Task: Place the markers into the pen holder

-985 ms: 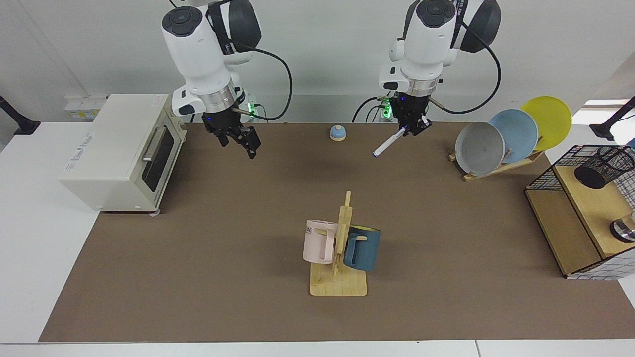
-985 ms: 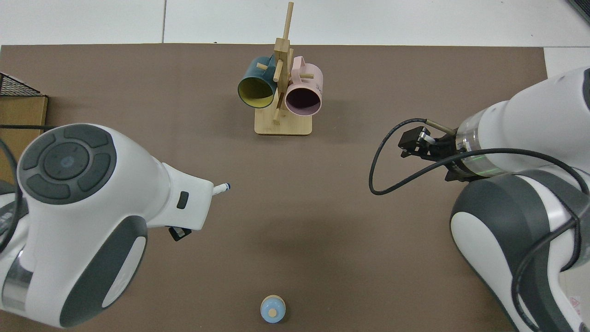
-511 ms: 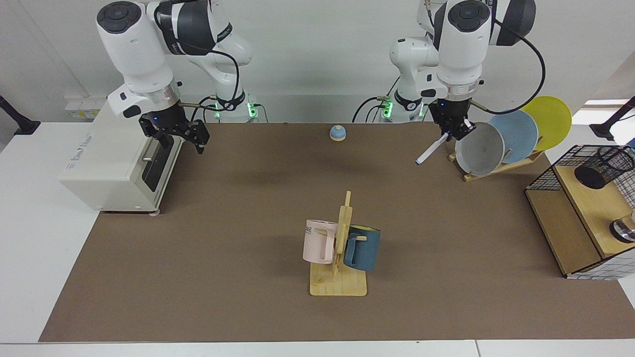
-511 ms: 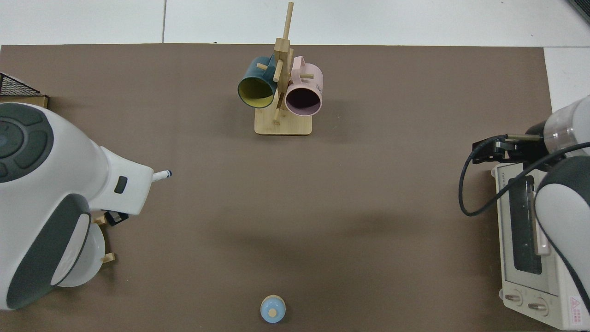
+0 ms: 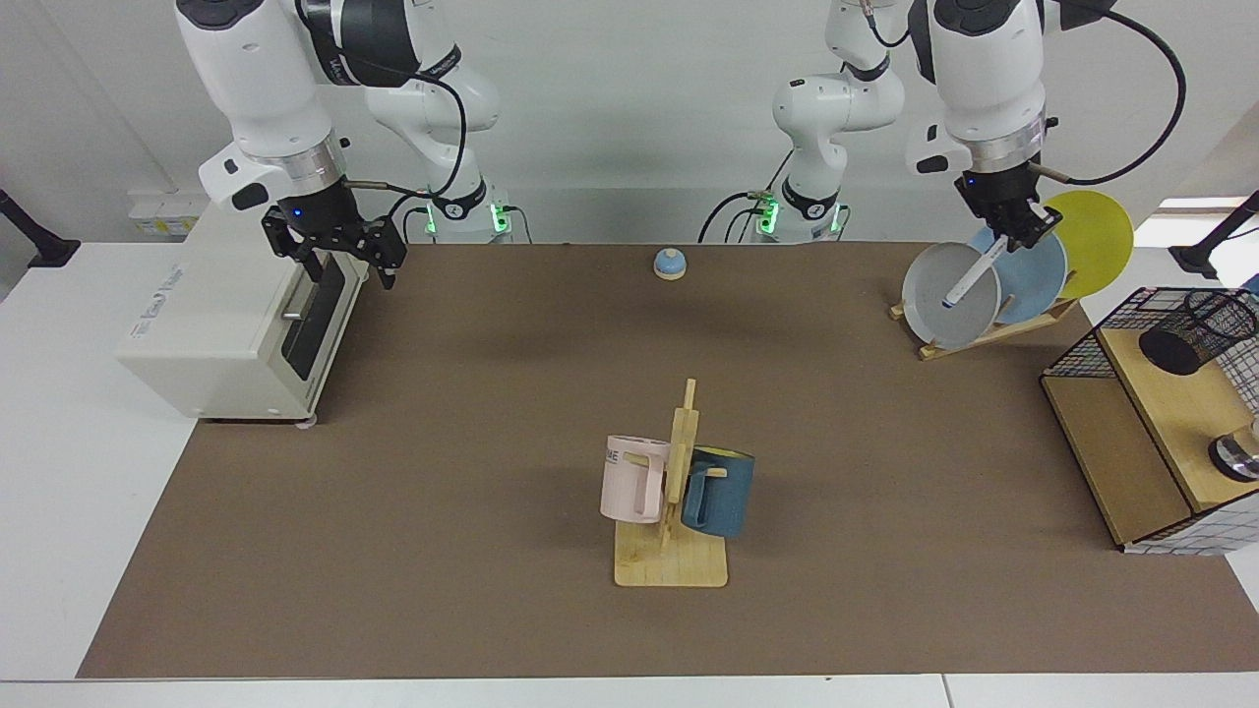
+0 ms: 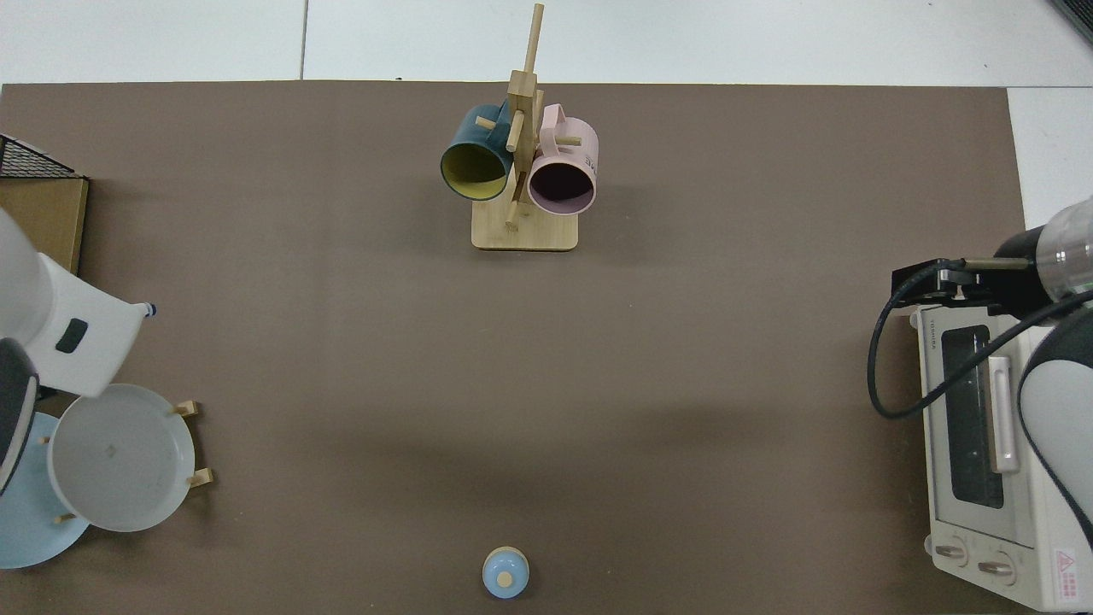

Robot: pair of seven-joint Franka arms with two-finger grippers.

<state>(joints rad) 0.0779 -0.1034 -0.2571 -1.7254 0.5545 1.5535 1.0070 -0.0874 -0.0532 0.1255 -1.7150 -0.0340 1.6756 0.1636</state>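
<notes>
One marker, gripped by your left gripper, slants down from its closed fingers in front of the grey plate. The holder sits in the basket, well apart from those fingers and lower. Your right gripper waits above the oven, fingers spread, nothing between them.

A robotics lab: two white arms bolted behind a brown-matted table against bare walls.

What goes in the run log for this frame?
left gripper: shut on marker, airborne before plates | pen holder: empty, in wire basket | right gripper: open, by toaster oven
</notes>
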